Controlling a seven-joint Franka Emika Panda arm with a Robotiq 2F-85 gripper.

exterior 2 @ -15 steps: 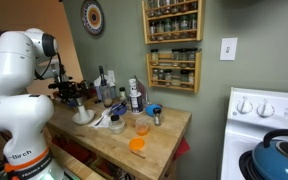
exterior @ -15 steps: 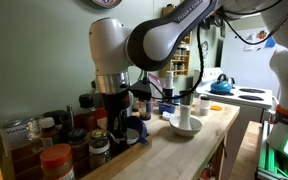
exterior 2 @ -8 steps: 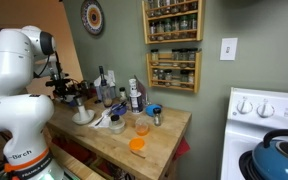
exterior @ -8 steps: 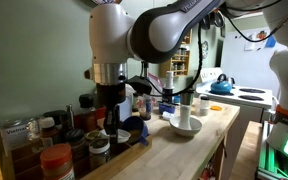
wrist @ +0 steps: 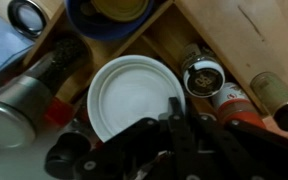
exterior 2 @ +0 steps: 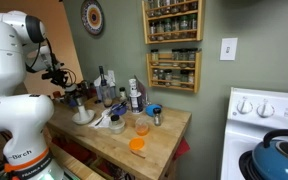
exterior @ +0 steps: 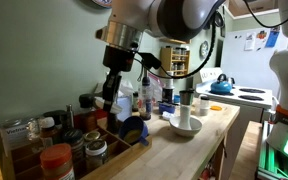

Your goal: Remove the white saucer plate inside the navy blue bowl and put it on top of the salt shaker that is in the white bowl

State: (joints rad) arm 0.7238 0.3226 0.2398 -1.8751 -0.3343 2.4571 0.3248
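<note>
Tool (wrist: pixel 174 118) pinching the saucer (wrist: pixel 129 95) by its rim, clear of the blue bowl (wrist: pixel 89 22).
The saucer looks to be out of the bowl, so the first half seems done. What is left is carrying it across the worktop (exterior: pixel 209 130) to the salt shaker (exterior: pixel 184 106) standing in the white bowl (exterior: pixel 185 128) and setting it on top. Labels on the nearby jars (wrist: pixel 204 77) are too blurred to read.

Wall (exterior 2: pixel 119 50): sage green, by my feed.
Spice racks (exterior 2: pixel 174 45): two, wooden, wall-mounted.
Switch plate (exterior 2: pixel 227 48): white, beside racks.
Bench (exterior 2: pixel 169 130): butcher-block wood.
Stove (exterior 2: pixel 259 105): white, near bench.
</note>
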